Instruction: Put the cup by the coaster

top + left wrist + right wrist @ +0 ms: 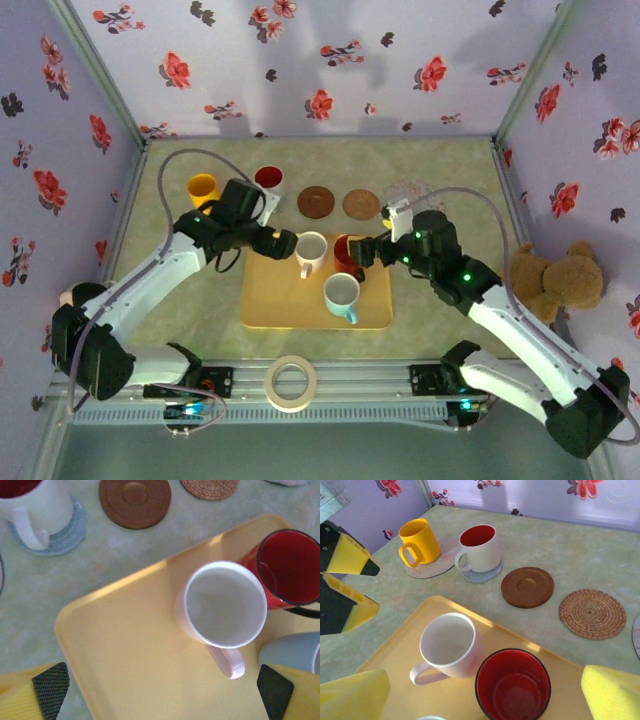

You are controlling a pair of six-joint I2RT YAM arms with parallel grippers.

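Note:
A yellow tray (268, 300) holds three cups: a pale pink-white cup (311, 250) (225, 605) (449, 645), a red cup (347, 252) (290, 567) (512, 685) and a light blue cup (342, 293) (295, 652). Behind the tray lie a bare brown coaster (316, 201) (134, 500) (527, 586) and a bare woven coaster (361, 204) (592, 613). My left gripper (285, 243) (162, 687) hangs open over the tray, just left of the pale cup. My right gripper (365, 250) (484, 695) is open too. In its wrist view the red cup sits between the spread fingers, untouched.
A yellow cup (203, 188) (419, 542) and a white cup with a red inside (269, 179) (480, 547) stand on their own coasters at the back left. A pale coaster (405, 192) lies back right. A tape roll (291, 383) and a teddy bear (555, 280) sit nearer.

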